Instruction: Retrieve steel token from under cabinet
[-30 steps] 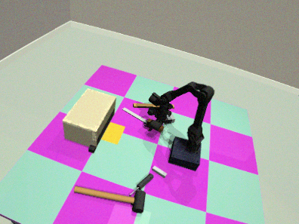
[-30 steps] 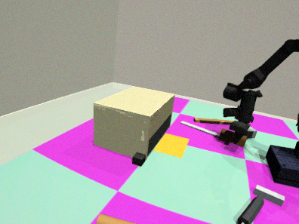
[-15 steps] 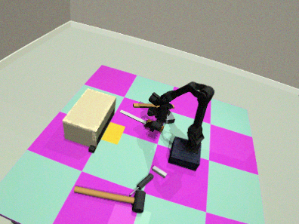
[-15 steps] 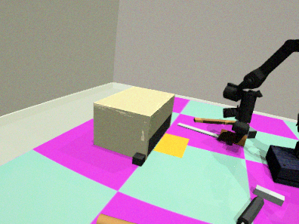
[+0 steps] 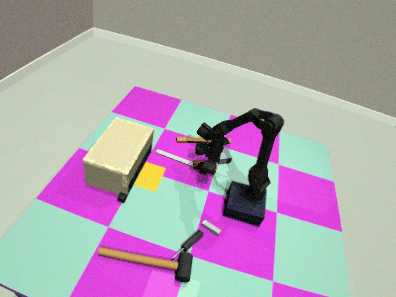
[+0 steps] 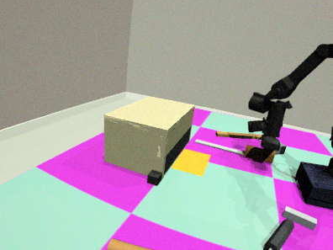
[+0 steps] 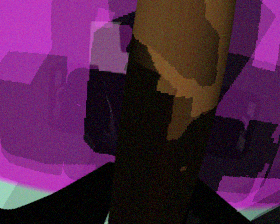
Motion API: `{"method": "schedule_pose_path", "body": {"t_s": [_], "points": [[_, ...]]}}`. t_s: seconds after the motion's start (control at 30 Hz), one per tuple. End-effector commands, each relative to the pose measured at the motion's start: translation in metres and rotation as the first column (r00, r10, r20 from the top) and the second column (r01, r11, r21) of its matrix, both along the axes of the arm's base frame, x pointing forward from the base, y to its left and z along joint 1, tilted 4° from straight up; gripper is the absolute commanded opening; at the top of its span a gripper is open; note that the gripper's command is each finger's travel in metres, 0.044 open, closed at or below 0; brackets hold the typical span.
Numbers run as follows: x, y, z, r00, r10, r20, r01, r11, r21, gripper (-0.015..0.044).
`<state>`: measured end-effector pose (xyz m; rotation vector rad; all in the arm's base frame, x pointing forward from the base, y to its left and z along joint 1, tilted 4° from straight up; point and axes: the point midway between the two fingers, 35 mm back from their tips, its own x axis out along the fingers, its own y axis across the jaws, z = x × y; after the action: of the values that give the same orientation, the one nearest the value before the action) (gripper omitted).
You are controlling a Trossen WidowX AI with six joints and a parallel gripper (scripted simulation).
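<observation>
Your tool (image 5: 205, 166) (image 6: 269, 146) (image 7: 150, 177), partly open, grips the wooden handle of a long pale blade (image 5: 172, 157) (image 6: 219, 146) (image 7: 185, 30) pointing left toward the cabinet (image 5: 119, 146) (image 6: 143, 134), right of which lies the yellow square (image 5: 150, 176) (image 6: 191, 162); you cannot make out the token's place.

1. I work in a bare room, most like a robotics test space: plain grey walls (image 5: 240, 39) (image 6: 235, 37) meet a pale, smooth floor (image 5: 45, 109) (image 6: 55, 138).
2. My black jointed arm (image 5: 270, 149) (image 6: 300, 72) rises from a dark boxy base (image 5: 235, 211) (image 6: 309, 197) on a magenta-and-mint checkered tabletop (image 5: 170, 211) (image 6: 202, 201).
3. A cream box-shaped cabinet (image 5: 119, 144) (image 6: 136, 144) beside a flat yellow square (image 5: 150, 176) (image 6: 191, 162) suggests a test setup.
4. A wooden-handled hammer with a black head (image 5: 184, 267) adds a workshop touch.
</observation>
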<state>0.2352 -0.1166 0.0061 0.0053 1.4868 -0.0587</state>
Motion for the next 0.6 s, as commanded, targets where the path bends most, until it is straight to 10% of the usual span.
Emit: {"method": "schedule_pose_path", "body": {"t_s": [0.0,0.57], "points": [[0.0006,0.0000,0.0006,0.999,0.045,0.000,-0.045,0.999,-0.004,0.0000],[0.0007,0.0000,0.0006,0.984,0.178,-0.006,-0.178,0.984,-0.014,0.0000]]}}
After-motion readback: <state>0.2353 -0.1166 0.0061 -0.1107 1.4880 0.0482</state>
